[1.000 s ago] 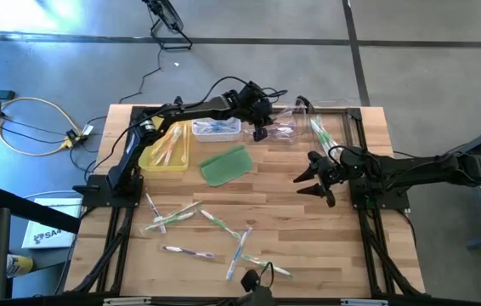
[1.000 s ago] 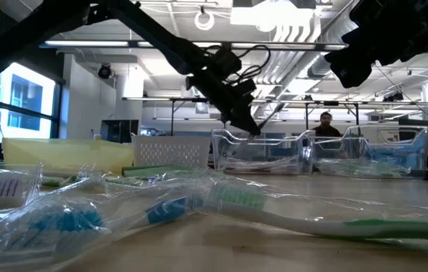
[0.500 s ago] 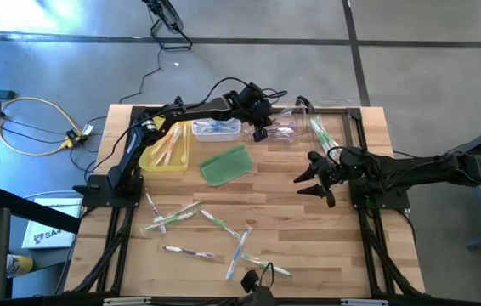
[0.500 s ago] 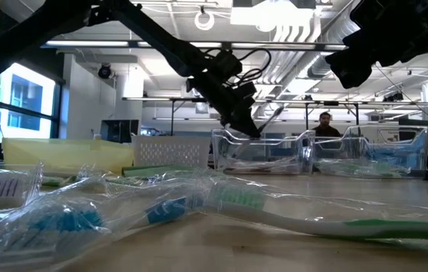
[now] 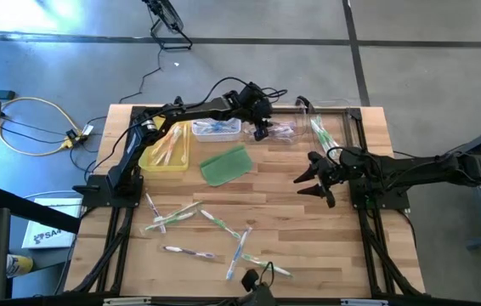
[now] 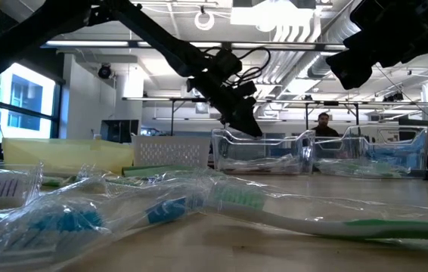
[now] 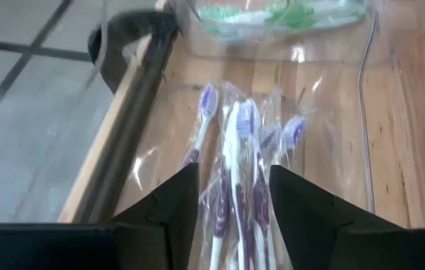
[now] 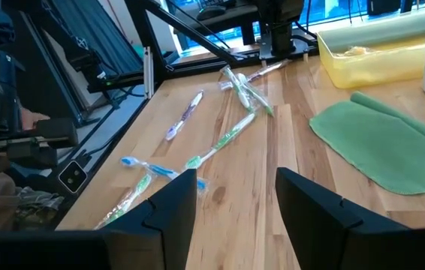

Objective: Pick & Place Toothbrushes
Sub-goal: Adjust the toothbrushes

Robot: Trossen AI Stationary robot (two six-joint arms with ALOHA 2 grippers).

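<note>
My left wrist view shows purple toothbrushes (image 7: 235, 157) lying wrapped in the clear tray (image 7: 348, 112), green ones (image 7: 272, 15) in the next tray. From above, the left gripper (image 5: 260, 129) reaches over that tray, fingers spread, holding nothing. The right gripper (image 5: 310, 177) hovers mid-table, spread. More toothbrushes (image 5: 215, 234) lie scattered near me.

On my wooden table (image 5: 274, 200) I see loose toothbrushes (image 5: 211, 228) scattered at the near edge, a green pad (image 5: 224, 164) mid-table, then a yellow tray (image 5: 166, 149), white basket (image 5: 216, 128) and clear bins (image 5: 308, 126) along the far side.
</note>
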